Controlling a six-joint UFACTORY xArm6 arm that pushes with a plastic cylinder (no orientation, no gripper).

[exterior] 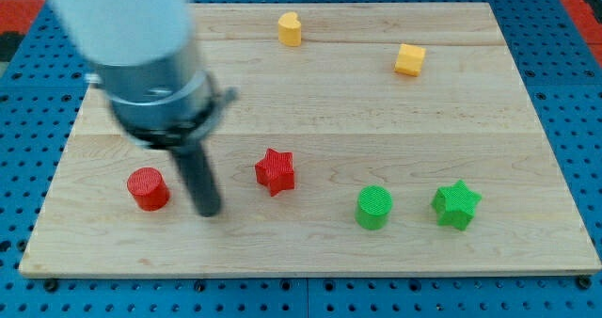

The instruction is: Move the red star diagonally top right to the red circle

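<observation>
The red star lies on the wooden board a little left of centre, in the lower half. The red circle stands to its left, slightly lower. My tip touches the board between them, closer to the red circle and a little below both. The dark rod rises from it to the large grey arm body at the view's top left, which hides part of the board's upper left.
A green circle and a green star stand at the lower right. A yellow heart-like block sits near the top edge and a yellow block at the upper right.
</observation>
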